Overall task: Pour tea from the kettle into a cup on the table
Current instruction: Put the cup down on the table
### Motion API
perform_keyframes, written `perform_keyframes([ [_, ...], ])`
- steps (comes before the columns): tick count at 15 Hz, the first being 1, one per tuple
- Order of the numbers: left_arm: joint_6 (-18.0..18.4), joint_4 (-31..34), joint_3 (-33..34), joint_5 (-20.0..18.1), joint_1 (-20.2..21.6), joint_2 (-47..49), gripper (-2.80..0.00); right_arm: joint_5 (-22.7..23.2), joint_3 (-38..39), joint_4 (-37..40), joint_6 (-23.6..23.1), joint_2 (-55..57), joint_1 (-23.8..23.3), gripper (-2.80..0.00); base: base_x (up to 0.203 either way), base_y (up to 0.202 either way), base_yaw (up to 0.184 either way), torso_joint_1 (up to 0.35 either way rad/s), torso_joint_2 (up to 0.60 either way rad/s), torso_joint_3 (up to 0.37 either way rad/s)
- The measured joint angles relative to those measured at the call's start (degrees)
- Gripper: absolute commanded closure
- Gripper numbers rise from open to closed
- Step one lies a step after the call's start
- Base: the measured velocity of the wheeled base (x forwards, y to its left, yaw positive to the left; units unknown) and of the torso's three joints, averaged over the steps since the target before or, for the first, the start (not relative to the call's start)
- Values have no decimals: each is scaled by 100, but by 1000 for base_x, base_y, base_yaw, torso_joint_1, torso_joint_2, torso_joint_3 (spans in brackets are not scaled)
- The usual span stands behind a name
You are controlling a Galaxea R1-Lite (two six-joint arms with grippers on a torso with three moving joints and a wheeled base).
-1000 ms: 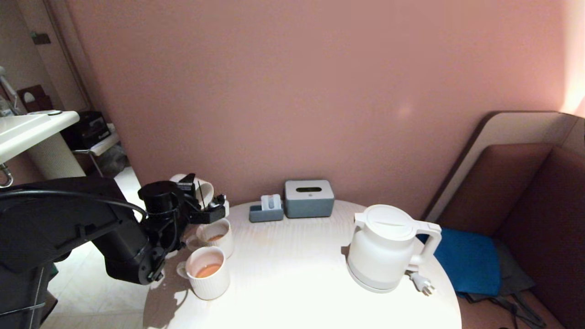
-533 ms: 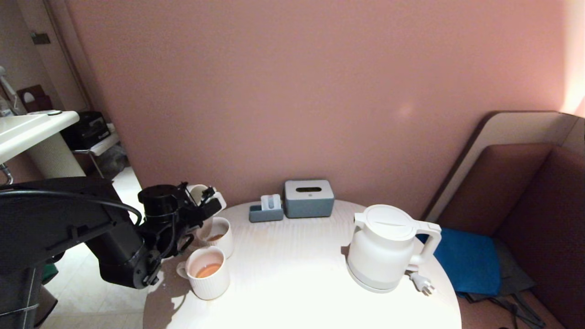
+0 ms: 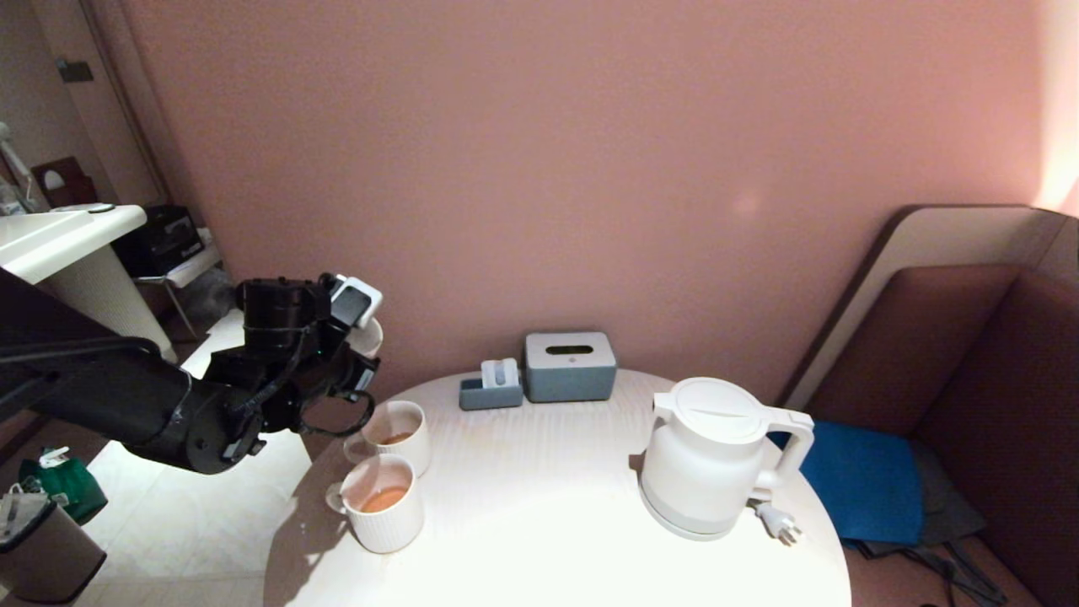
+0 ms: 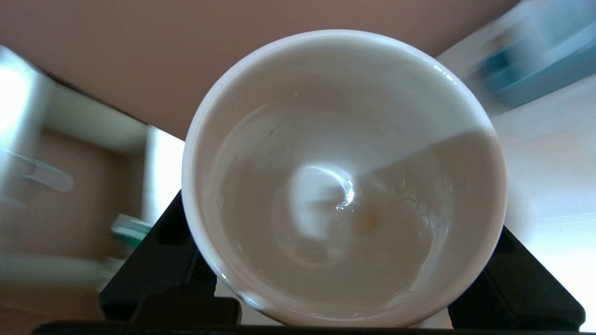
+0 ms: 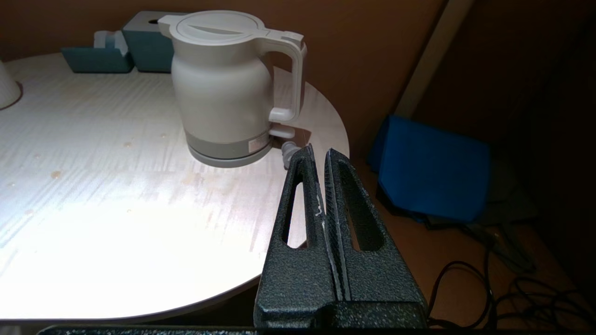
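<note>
Gripping the cup [image 4: 344,177] by its sides, the left hand [image 3: 358,324] hangs off the bench's [image 3: 539,497] far-left edge. The kettle [image 3: 716,455] stands on the bench's right. The right hand [image 5: 321,158], pressed together, sits near the kettle.

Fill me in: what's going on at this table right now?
The left gripper holds the small white cup in the air past the table's left edge; it looks nearly empty. The kettle sits upright on its base, untouched. Two ribbed mugs hold tea. The right gripper is shut, idle near the kettle's plug.
</note>
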Motion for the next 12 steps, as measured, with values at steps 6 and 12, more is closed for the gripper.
perform_keyframes([
  [6,-2487,851,61,30,-1348,-1129,0,1,0,0,-2,0,1,0,0,0,0,0,0,0],
  [12,-3380,216,1027,141,-2201,-1078,0,3,0,0,-2,0,0,0,0,0,0,0,0,0],
])
